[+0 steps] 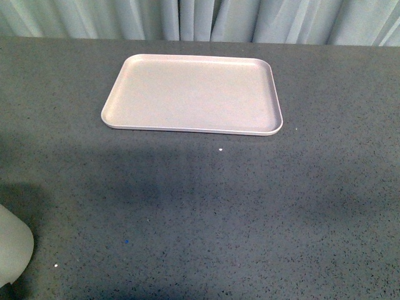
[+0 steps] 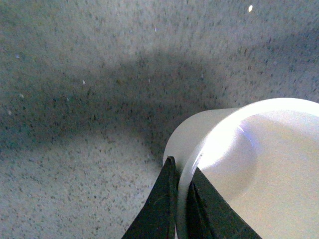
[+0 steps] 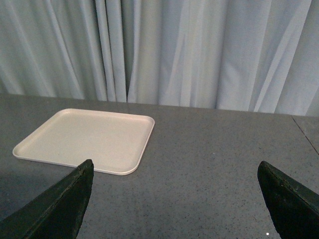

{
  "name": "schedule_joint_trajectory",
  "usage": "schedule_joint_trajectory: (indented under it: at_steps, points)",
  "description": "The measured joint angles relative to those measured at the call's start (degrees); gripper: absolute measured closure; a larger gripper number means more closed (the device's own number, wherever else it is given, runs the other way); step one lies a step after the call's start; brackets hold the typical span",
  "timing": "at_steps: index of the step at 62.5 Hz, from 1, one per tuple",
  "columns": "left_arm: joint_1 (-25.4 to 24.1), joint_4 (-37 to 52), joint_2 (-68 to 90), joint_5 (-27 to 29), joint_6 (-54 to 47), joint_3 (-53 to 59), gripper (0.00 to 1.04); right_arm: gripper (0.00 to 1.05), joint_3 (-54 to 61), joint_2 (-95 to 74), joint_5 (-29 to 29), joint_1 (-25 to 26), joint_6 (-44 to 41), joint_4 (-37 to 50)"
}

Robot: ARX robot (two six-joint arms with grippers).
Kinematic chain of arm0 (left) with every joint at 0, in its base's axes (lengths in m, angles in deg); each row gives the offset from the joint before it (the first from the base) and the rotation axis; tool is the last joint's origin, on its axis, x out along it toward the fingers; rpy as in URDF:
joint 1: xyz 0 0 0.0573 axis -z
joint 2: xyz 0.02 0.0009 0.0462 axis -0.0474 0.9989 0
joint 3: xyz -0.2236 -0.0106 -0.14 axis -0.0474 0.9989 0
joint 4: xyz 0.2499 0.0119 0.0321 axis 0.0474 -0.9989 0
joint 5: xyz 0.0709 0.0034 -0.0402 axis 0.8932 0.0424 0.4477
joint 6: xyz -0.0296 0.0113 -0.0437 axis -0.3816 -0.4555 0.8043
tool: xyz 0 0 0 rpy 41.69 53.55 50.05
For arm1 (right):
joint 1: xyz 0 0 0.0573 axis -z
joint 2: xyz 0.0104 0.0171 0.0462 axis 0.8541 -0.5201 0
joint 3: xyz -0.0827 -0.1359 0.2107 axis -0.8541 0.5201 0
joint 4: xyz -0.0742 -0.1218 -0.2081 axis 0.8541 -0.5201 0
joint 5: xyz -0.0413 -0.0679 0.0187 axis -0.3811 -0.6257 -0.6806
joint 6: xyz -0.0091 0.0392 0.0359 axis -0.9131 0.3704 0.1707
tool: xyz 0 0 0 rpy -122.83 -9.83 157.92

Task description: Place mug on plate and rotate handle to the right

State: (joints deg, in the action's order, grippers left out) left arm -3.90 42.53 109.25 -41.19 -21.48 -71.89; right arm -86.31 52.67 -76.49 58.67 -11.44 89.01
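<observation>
Mug [image 1: 12, 250] is found well apart from the plate [image 1: 192, 94], off its near-left corner and much closer to the robot. Only part of the white wall is caught at the edge of the front view. Whether it is lifted or resting on the desk [image 1: 262, 206] cannot be told, and the handle's direction cannot be told either.

Left claw [image 2: 183, 167] is pinched on the mug [image 2: 259, 164] rim, with one dark finger [image 2: 159, 204] laid against the outer wall and the other set inside the cup.

Right claw [image 3: 174, 164] is spread wide with nothing gripped, held over the desk [image 3: 209, 164] on the near side of the plate [image 3: 84, 139].

The plate is laid flat on the desk, toward the far edge, just in front of the pale curtain [image 1: 200, 19]. The mug is not yet placed on it.
</observation>
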Motion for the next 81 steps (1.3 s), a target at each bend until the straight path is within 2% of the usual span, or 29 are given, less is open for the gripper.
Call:
schedule_joint_trajectory:
  at_steps: [28, 39, 58, 81]
  points:
    - [19.6, 0.9, 20.5, 7.7, 20.6, -29.8, 1.03, 0.09, 0.0, 0.0, 0.0, 0.0, 0.0, 0.0]
    - [24.9, -0.8, 31.6, 9.8, 27.5, -41.1, 1.03, 0.09, 0.0, 0.0, 0.0, 0.0, 0.0, 0.0]
    - [29.0, -3.6, 43.1, 12.1, 34.7, -52.9, 1.03, 0.09, 0.0, 0.0, 0.0, 0.0, 0.0, 0.0]
    - [30.1, -4.8, 49.1, 12.7, 33.0, -59.8, 1.03, 0.09, 0.0, 0.0, 0.0, 0.0, 0.0, 0.0]
